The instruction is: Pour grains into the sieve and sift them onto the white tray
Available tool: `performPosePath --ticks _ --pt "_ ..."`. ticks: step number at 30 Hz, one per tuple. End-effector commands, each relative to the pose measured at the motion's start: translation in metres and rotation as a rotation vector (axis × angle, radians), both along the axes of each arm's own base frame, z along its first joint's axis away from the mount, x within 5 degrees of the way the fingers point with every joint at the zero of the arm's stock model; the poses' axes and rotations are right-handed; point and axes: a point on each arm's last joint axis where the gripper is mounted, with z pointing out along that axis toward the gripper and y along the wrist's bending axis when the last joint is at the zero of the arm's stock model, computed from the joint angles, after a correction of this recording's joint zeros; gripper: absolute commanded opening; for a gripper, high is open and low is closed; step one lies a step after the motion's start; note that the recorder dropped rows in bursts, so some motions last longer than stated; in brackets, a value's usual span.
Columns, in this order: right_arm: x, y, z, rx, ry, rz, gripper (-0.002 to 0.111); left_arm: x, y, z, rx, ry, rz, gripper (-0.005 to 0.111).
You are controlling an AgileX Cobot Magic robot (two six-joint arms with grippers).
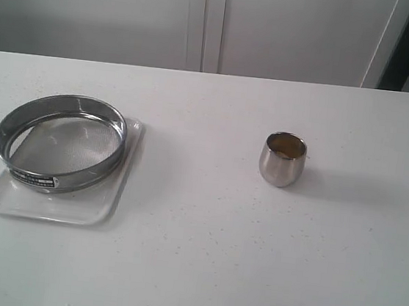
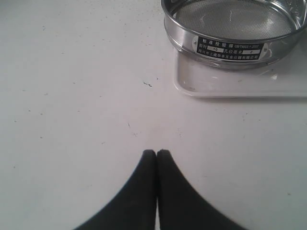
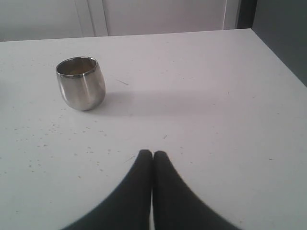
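**benchwatcher:** ok so what's sitting on the surface (image 1: pixel 199 263) right now?

**labfly:** Over on the left, the sieve (image 1: pixel 76 177) sits flat on the white tray (image 1: pixel 58 209). It's set toward the tray's far end, so a bare strip of tray shows at the near end. The black-and-white label (image 1: pixel 39 181) on the sieve's wall faces the front.

**benchwatcher:** and the grains?

**labfly:** The grains (image 1: pixel 285 142) are in the little steel cup (image 1: pixel 283 160). It stands upright, well apart from the tray, off to the right. You can see a yellowish-tan fill below the cup's rim, but it's too small to pick out single granules.

**benchwatcher:** what about the arms?

**labfly:** The left gripper (image 2: pixel 156 152) has its two black fingers pressed together with nothing between them. It's over bare surface on the labelled side of the sieve, clear of the tray. The right gripper (image 3: pixel 152 153) is the same deal, fingers together on nothing. The cup is out ahead of it and off to one side, not touching it.
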Motion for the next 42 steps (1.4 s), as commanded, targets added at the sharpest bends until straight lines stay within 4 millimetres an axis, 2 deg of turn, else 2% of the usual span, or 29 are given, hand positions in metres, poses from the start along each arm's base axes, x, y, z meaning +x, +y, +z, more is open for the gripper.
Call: performPosePath --ticks 1,22,33,37,42 --pt "0.0 0.0 -0.001 0.003 -0.006 -0.004 0.0 -0.001 0.0 -0.003 -0.01 0.012 0.004 0.0" --pt "0.0 0.0 0.0 0.004 -0.017 -0.004 0.0 -0.001 0.0 -0.003 -0.01 0.012 0.004 0.0" --pt "0.003 0.0 0.031 0.021 -0.365 -0.004 0.0 -0.001 0.0 -0.003 -0.01 0.012 0.004 0.0" --pt "0.002 0.0 0.033 0.023 -0.387 -0.004 0.0 -0.001 0.0 -0.003 -0.01 0.012 0.004 0.0" --pt "0.002 0.0 0.033 -0.128 -0.391 0.008 0.0 -0.001 0.0 -0.003 -0.01 0.012 0.004 0.0"
